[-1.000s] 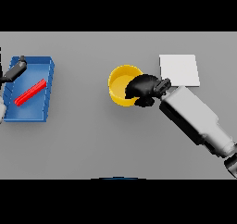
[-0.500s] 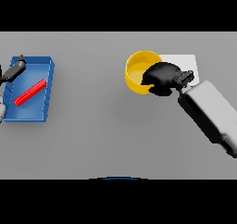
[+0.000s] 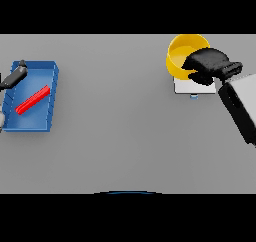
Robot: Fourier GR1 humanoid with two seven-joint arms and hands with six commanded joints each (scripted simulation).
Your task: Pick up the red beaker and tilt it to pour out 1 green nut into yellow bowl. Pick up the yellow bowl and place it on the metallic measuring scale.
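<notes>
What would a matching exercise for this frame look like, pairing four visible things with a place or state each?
Things:
1. yellow bowl
2. red beaker
3. metallic measuring scale
4. left hand

Places or states:
A. lying inside the blue tray
B. at the far left edge, over the tray's corner
C. gripped at its rim by the right hand
D. mostly hidden under the bowl and hand

Pairs: 1-C, 2-A, 3-D, 4-B
</notes>
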